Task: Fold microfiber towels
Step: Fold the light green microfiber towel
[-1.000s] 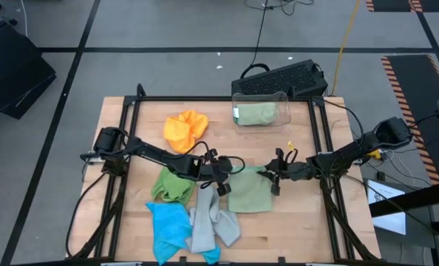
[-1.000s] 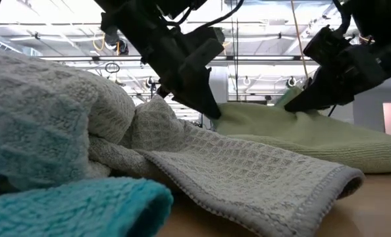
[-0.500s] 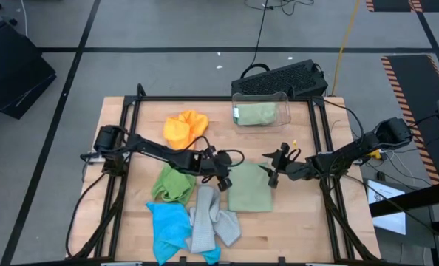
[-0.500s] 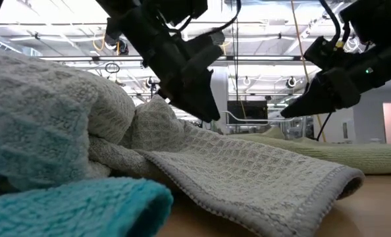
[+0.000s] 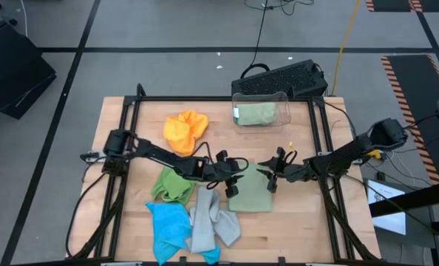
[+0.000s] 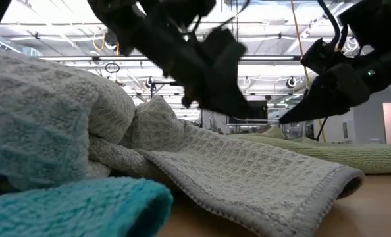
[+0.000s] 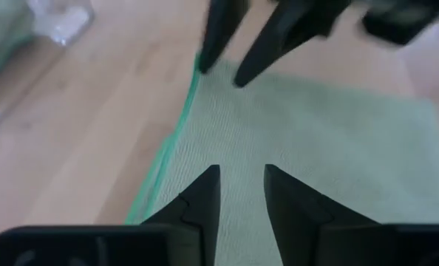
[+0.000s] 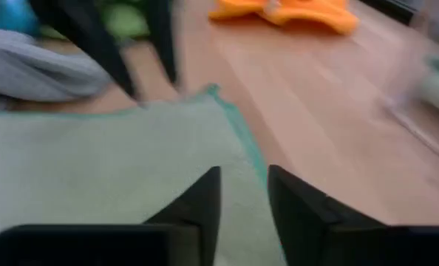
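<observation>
— Where does the pale green microfiber towel (image 5: 250,193) lie?

— Flat on the wooden table (image 5: 301,222), folded to a rectangle, right of the middle in the high view. Both arms meet over its far edge.

— And the left gripper (image 5: 230,186)?

— Over the towel's left far corner, just above the cloth. Its wrist view shows its two dark fingers (image 7: 197,199) set a little apart with only towel showing between them — pinching nothing.

— The right gripper (image 5: 272,182)?

— Over the right far corner, facing the left one across the towel. Its fingers (image 8: 201,199) also stand slightly apart, nothing caught between them; the green-stitched edge of the towel runs just ahead of the tips.

— The other cloths?

— A bright green towel (image 5: 172,185) bunched left of the left gripper, a blue one (image 5: 168,225) and a grey waffle-weave one (image 5: 212,225) crumpled near the front edge, an orange one (image 5: 185,128) at the back left. A clear plastic bin (image 5: 261,108) at the back holds another pale green cloth.
</observation>
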